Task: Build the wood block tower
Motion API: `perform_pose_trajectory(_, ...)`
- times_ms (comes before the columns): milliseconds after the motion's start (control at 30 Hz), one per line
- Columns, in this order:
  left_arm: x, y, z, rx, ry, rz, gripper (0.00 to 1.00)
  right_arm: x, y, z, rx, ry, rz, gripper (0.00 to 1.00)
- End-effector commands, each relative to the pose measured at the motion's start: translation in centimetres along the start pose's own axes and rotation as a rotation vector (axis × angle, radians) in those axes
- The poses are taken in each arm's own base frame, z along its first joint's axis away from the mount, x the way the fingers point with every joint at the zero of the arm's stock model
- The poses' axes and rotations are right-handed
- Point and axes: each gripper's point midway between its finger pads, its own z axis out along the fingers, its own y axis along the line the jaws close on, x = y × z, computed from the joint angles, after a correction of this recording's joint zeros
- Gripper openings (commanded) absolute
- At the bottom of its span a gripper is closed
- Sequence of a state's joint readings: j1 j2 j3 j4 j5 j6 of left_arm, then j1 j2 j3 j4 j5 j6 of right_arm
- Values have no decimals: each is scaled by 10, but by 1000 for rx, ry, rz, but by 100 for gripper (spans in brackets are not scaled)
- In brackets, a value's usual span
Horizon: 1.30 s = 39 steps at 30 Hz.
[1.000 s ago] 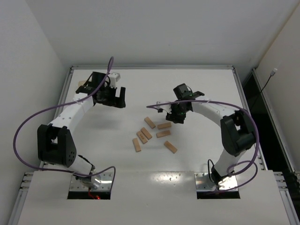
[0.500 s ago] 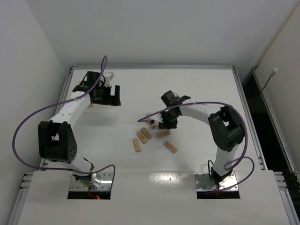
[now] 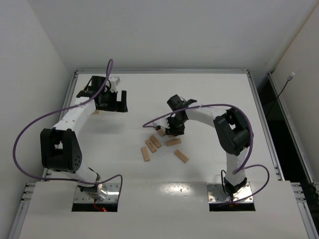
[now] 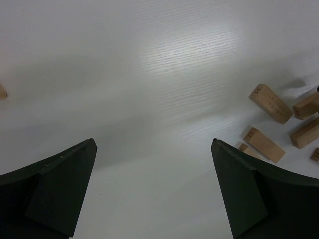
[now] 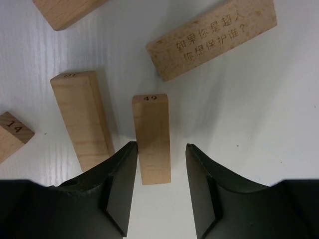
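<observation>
No stacked tower shows; several loose light-tan wooden blocks (image 3: 156,141) lie flat in the middle of the table. My right gripper (image 3: 174,127) is low over their far end. In the right wrist view it (image 5: 160,145) is open around a block marked 49 (image 5: 151,130) that lies on the table. The left finger (image 5: 119,174) touches the block; a gap separates it from the right finger (image 5: 204,174). Beside it lie another block (image 5: 82,117), one with printed characters (image 5: 212,37) and one marked 14 (image 5: 12,133). My left gripper (image 3: 117,102) (image 4: 153,142) is open and empty at the far left.
A small tan piece (image 3: 95,112) lies by the left arm and shows at the left edge of the left wrist view (image 4: 2,92). More blocks (image 4: 270,102) show at that view's right. The table's raised rim (image 3: 162,71) runs along the back and sides.
My right gripper has moved left and down onto the block group and now straddles block 49. My left gripper shifted slightly back and left, then slowed.
</observation>
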<state>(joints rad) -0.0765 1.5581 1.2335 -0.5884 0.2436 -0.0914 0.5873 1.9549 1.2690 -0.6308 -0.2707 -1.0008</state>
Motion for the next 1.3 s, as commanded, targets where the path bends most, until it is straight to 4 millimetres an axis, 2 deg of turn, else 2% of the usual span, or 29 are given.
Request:
perform_pose_trajectory(0,-22,4,-4,1,-62,-11,100,-16,-3,0,-23,-40,-47,40)
perform_pose_trajectory(267,-25,14,0,-12,-57,-29,100,-5,6,11,-73,38,-74,37)
perform_pose_trajectory(333,-28,13,-1,-12,-66,-26,100,1,11,18,-97,77,-74,30)
perform_pose_trajectory(367,-28,13,-1,-12,-66,-26,100,-2,6,16,-86,72,-77,15)
perform_pose_trajectory(433,-27,14,1,-12,-57,-29,100,-5,5,12,-87,74,-55,2)
perform_pose_trajectory(533,-29,14,2,-11,-66,-37,100,-12,0,4,-77,47,34,0)
perform_pose_trajectory(633,-32,19,2,-47,-79,-58,100,-30,-19,-19,9,5,196,0)
perform_pose_trajectory(733,-30,26,-2,-94,-91,-70,100,-49,-40,-48,110,-58,496,0)
perform_pose_trajectory(767,-35,27,-5,-102,-116,-76,100,-54,-43,-58,117,-85,559,0)
perform_pose_trajectory(833,-33,30,-3,-117,-114,-77,100,-57,-40,-62,97,-77,668,0)
perform_pose_trajectory(867,-33,31,-4,-129,-115,-93,100,-64,-46,-66,106,-91,723,0)
perform_pose_trajectory(900,-33,35,-4,-150,-116,-94,100,-62,-48,-66,126,-85,879,0)
perform_pose_trajectory(967,-33,40,-5,-181,-120,-116,100,-56,-48,-60,160,-50,1032,0)
perform_pose_trajectory(1000,-30,44,-2,-199,-111,-128,100,-48,-49,-55,211,-18,1166,0)
perform_pose_trajectory(1167,-32,50,-5,-239,-115,-140,100,-16,-20,-18,250,114,1443,0)
perform_pose_trajectory(1233,-30,49,-1,-230,-105,-141,100,-4,-14,-7,281,145,1561,0)
perform_pose_trajectory(1267,-26,47,1,-219,-94,-133,100,1,-21,-8,337,144,1582,0)
